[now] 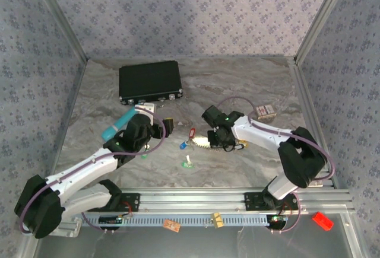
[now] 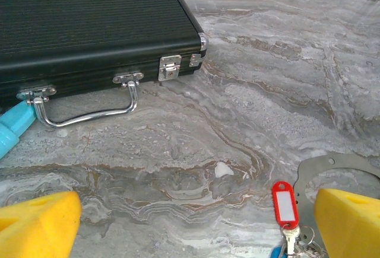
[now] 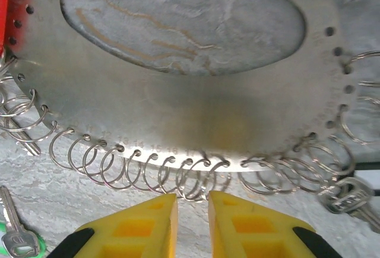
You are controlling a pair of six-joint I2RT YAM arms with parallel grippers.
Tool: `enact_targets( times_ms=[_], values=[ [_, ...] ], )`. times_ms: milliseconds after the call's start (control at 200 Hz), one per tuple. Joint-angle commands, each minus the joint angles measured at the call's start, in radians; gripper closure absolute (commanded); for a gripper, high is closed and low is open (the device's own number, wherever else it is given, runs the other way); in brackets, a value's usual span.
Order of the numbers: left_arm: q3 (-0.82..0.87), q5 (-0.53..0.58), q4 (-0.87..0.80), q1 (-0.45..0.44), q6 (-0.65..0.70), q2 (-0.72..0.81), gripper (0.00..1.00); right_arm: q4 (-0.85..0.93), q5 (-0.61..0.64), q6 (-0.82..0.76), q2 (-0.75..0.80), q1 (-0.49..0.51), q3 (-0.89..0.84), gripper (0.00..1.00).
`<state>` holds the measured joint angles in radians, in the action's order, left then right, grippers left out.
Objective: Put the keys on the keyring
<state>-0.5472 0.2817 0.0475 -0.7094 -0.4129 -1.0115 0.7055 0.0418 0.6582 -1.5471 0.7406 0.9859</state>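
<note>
The keyring (image 3: 196,101) is a flat metal ring plate with numbered holes along its rim and several small wire rings hanging from them. My right gripper (image 3: 193,201) points at those wire rings, jaws a narrow gap apart with only table between them. A green-headed key (image 3: 18,243) lies at the lower left and a silver key (image 3: 350,198) at the right. My left gripper (image 2: 196,228) is wide open over bare table. A red-tagged key (image 2: 285,203) lies beside the plate's edge (image 2: 332,164). From above I see the red (image 1: 191,132), blue (image 1: 183,145) and green (image 1: 187,164) keys.
A black case (image 1: 149,81) with a metal handle (image 2: 89,112) lies at the back left. A teal tube (image 1: 117,125) sits beside the left arm. A small box (image 1: 265,112) rests at the right. Patterned walls close in three sides.
</note>
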Motion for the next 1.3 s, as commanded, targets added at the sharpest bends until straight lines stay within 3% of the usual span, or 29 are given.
enact_targets(
  times_ms=[0, 820, 1069, 1299],
  values=[
    [0.005, 0.019, -0.003, -0.009, -0.007, 0.016, 0.0, 0.052, 0.053, 0.021, 0.026, -0.015, -0.02, 0.78],
    [0.013, 0.025, -0.014, -0.01, -0.013, 0.024, 0.0, 0.003, 0.0, 0.015, -0.099, -0.004, -0.012, 0.71],
    [0.01, 0.027, -0.015, -0.01, -0.014, 0.023, 0.0, 0.034, 0.043, 0.009, -0.116, 0.005, 0.003, 0.73],
    [0.006, 0.028, -0.015, -0.01, -0.01, 0.021, 0.0, 0.083, 0.12, 0.006, -0.123, 0.021, 0.028, 0.82]
  ],
)
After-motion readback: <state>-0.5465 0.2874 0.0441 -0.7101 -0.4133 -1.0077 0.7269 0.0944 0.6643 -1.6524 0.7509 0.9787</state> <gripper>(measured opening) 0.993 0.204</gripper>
